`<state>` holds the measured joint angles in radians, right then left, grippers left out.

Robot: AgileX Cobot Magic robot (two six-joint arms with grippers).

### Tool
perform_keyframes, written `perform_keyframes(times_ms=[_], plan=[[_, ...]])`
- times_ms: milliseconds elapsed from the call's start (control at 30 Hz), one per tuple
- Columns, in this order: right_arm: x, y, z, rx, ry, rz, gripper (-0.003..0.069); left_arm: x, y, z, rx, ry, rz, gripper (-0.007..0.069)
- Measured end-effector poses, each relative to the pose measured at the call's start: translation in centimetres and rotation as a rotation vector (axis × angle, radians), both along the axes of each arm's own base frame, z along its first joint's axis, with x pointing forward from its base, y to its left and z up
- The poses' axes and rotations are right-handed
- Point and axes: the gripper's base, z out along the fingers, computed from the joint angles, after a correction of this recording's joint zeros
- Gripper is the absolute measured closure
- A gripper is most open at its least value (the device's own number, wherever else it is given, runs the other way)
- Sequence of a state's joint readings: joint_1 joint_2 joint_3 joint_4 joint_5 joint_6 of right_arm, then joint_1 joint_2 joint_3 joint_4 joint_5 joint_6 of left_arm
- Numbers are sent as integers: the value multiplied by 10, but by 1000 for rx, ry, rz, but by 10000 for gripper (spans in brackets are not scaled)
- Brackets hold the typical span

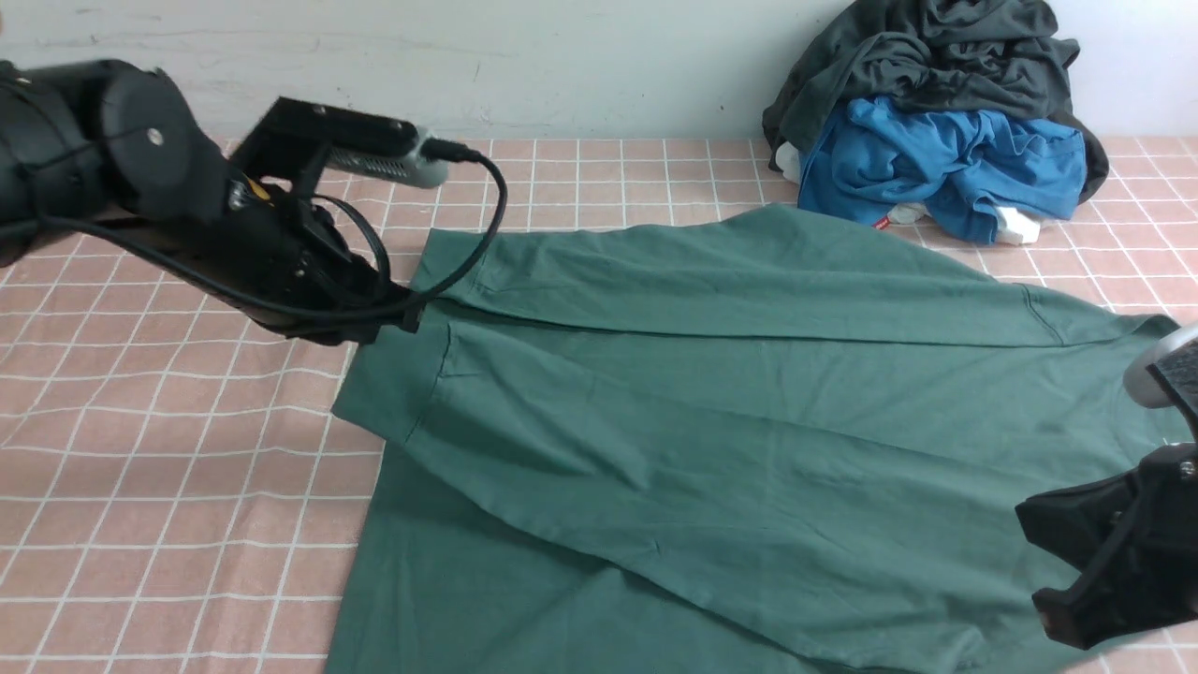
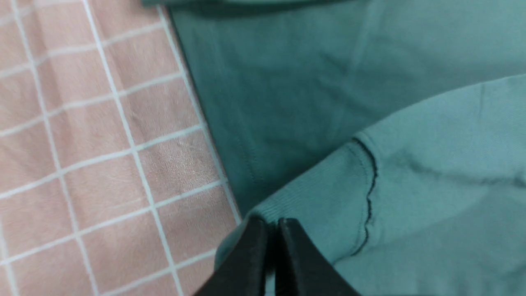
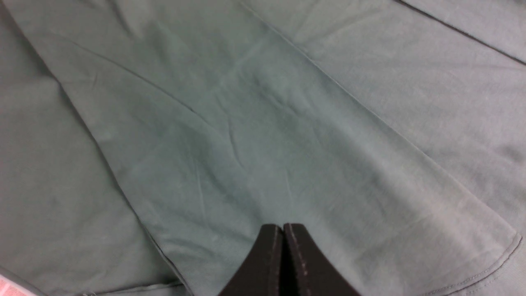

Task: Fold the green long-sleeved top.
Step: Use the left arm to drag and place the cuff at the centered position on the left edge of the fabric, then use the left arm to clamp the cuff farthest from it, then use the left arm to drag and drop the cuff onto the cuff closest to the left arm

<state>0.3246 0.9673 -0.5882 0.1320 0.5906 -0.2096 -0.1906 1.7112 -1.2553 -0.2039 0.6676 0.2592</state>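
Our left gripper (image 2: 273, 230) has its two black fingers pressed together on the very edge of the ribbed cuff (image 2: 316, 197). The knit curls up around one finger, so we judge that it pinches the cuff by a thin bite at one corner only. Our right gripper (image 3: 282, 232) also has its fingers pressed together, well above smooth green cloth. No cloth is caught between them.

Both work on the large dark green cotton long-sleeved top (image 1: 711, 393), which lies spread across the pink checked tablecloth (image 1: 168, 487). One long sleeve (image 1: 608, 440) lies slantwise over the body, its cuff at the left side of the garment, and the near part of the top runs out of the front view. The chest print is not visible. At the far right a crumpled bright blue garment (image 1: 945, 164) and a dark charcoal grey garment (image 1: 927, 47) are heaped against the wall, just beside the top's far corner.

The fold looks to us partly made. The weak point is the shallow corner grip, since a quick pull could slip the cuff free. Jersey clings to jersey, so a dragged sleeve may rumple the layer beneath and skew the fold. A wide sweep on the right could catch the heap.
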Motion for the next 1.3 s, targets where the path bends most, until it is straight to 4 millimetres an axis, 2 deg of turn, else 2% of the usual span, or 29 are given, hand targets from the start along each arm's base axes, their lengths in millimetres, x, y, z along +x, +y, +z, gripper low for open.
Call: perform_keyframes(times_ms=[67, 100, 133, 167, 267, 300, 333, 367, 400, 467, 500, 600, 667, 733, 800, 867, 933, 1000, 1067, 1167, 1300], plan=[[0, 0, 0, 5, 2, -1, 673, 20, -2, -18, 8, 31, 11, 546], [0, 0, 0, 5, 2, -1, 673, 28, -3, -19, 3, 22, 20, 526], [0, 0, 0, 5, 2, -1, 673, 44, -4, -26, -8, 25, 47, 473], [0, 0, 0, 5, 2, -1, 673, 51, -4, -26, -15, 18, 58, 448], [0, 0, 0, 5, -1, -2, 673, 91, -1, -22, -50, -47, 120, 331], [0, 0, 0, 5, -1, -2, 673, 95, 0, -26, -52, -42, 128, 318], [0, 0, 0, 6, -3, -2, 673, 112, 2, -23, -64, -76, 146, 286], [0, 0, 0, 6, -3, -2, 673, 119, 3, -24, -67, -85, 154, 273], [0, 0, 0, 4, -5, -1, 673, 137, 6, -30, -72, -100, 167, 251], [1, 0, 1, 3, -9, -1, 673, 148, 7, -37, -73, -98, 176, 243], [1, 0, 1, 2, -12, -1, 673, 160, 9, -52, -74, -75, 185, 237], [1, 0, 1, -6, -21, 8, 673, 177, 10, -73, -75, -38, 194, 239], [1, 0, 1, -9, -23, 11, 673, 182, 9, -86, -72, -4, 192, 266], [1, 0, 1, -9, -23, 12, 673, 185, 8, -96, -66, 42, 188, 347], [1, 0, 1, -9, -23, 12, 673, 185, 7, -94, -67, 50, 185, 432], [1, 0, 1, -10, -23, 12, 673, 183, 7, -92, -62, 71, 174, 552], [1, 0, 1, -10, -23, 12, 673, 182, 7, -89, -56, 78, 157, 599], [1, 0, 1, -10, -23, 12, 673, 180, 7, -82, -49, 83, 138, 615], [1, 0, 1, -10, -23, 13, 673, 174, 6, -66, -44, 89, 113, 621], [1, 0, 1, -11, -23, 14, 673, 156, 7, -21, -33, 114, 68, 625], [1, 0, 1, -11, -24, 13, 673, 135, 8, 20, -29, 122, 44, 625]])
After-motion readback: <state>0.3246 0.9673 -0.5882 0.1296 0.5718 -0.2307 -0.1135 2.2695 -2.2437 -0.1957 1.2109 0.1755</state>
